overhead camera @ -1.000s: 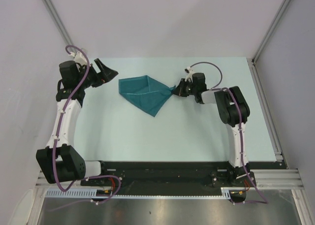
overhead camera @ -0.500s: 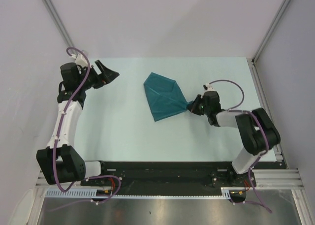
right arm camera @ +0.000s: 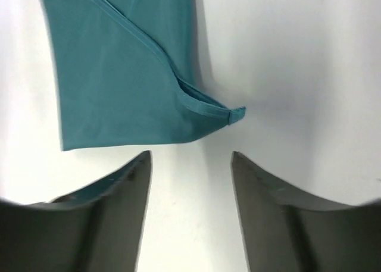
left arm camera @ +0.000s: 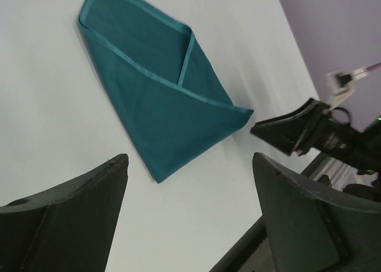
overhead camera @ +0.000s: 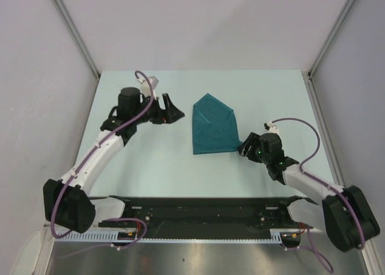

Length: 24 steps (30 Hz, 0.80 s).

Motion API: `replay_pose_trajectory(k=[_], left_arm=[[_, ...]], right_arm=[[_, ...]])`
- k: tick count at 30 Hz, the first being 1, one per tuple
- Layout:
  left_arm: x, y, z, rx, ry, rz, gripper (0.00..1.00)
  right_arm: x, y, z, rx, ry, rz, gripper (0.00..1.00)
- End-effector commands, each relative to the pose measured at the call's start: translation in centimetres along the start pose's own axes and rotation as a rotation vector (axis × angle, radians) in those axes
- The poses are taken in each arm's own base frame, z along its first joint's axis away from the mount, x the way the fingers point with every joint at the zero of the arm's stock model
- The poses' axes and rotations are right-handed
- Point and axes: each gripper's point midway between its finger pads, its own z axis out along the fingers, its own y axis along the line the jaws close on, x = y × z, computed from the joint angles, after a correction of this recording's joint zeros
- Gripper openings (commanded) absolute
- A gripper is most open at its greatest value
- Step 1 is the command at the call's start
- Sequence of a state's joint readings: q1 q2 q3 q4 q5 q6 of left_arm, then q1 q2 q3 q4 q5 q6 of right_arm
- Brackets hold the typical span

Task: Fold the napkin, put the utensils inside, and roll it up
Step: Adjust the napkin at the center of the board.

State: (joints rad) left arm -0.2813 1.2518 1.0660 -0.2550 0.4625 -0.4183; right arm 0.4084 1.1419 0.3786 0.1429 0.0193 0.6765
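Napkin (overhead camera: 210, 127): a dark teal cloth. It lies flat on the desk (overhead camera: 150, 166) and is folded over on itself. From above it looks a bit like a little house, with its point aimed at the far wall (overhead camera: 198, 22).
Where the napkin is: near the middle of the desk, a little to the right. It sits between the two sets of fingers.
Fold: one flap lies across the top of the cloth. Its paler hem makes a slanted line over the darker teal. The edges look neat and straight.
Desk: pale blue-green and smooth.
Left fingers (overhead camera: 173, 114): spread wide apart, holding nothing. They are to the left of the napkin, near it but not touching. They point toward the cloth.
Right fingers (overhead camera: 245, 147): spread apart too, with nothing between them. They are just beside the napkin's near right corner. That corner pokes out in front of the gap, not inside it. From the right wrist view, a thin strip of bare desk shows between the tips and the cloth.
Left arm (overhead camera: 102, 151): white and black. It reaches from the near left corner across to the middle of the desk.
Right arm (overhead camera: 301, 179): it lies low and stretches from the near right corner toward the napkin.
Wall: pale grey, with more walls on the left and right sides of the desk.
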Motion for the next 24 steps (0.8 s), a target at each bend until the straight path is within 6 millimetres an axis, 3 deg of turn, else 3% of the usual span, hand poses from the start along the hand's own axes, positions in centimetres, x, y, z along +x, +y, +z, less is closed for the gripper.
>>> replay_pose_trajectory(k=[1, 2, 3, 4, 6, 8, 9, 11, 24], left_arm=[[3.4, 0.6, 0.7, -0.017, -0.008, -0.048, 0.9], [4.3, 0.9, 1.1, -0.014, 0.0, -0.067, 0.9], [6.4, 1.5, 1.6, -0.022, 0.038, -0.11, 0.9], [6.9, 1.6, 2.0, -0.014, 0.041, -0.117, 0.9], [9.5, 2.6, 3.0, -0.029, 0.098, -0.156, 0.89], [10.7, 2.7, 3.9, -0.016, 0.118, -0.165, 0.89], [11.6, 2.9, 4.1, -0.015, 0.134, -0.185, 0.89], [12.9, 3.2, 4.7, -0.006, 0.156, -0.204, 0.87], [17.5, 3.6, 7.2, 0.021, 0.235, -0.273, 0.74]], right_arm=[[-2.0, 0.4, -2.4, -0.003, -0.074, -0.05, 0.72], [-2.8, 0.9, -2.9, -0.034, -0.093, -0.053, 0.73], [-3.2, 1.0, -3.1, -0.046, -0.094, -0.057, 0.74], [-3.4, 0.9, -3.1, -0.055, -0.087, -0.07, 0.74], [-4.1, 0.4, -2.4, -0.072, -0.058, -0.058, 0.73], [-3.2, 0.2, -1.4, -0.11, 0.02, -0.057, 0.72], [-4.1, 0.0, -1.0, -0.123, 0.012, -0.049, 0.72], [-3.7, 0.7, -0.7, -0.176, 0.051, -0.055, 0.7], [-2.7, 0.9, -0.1, -0.231, 0.065, -0.028, 0.66]])
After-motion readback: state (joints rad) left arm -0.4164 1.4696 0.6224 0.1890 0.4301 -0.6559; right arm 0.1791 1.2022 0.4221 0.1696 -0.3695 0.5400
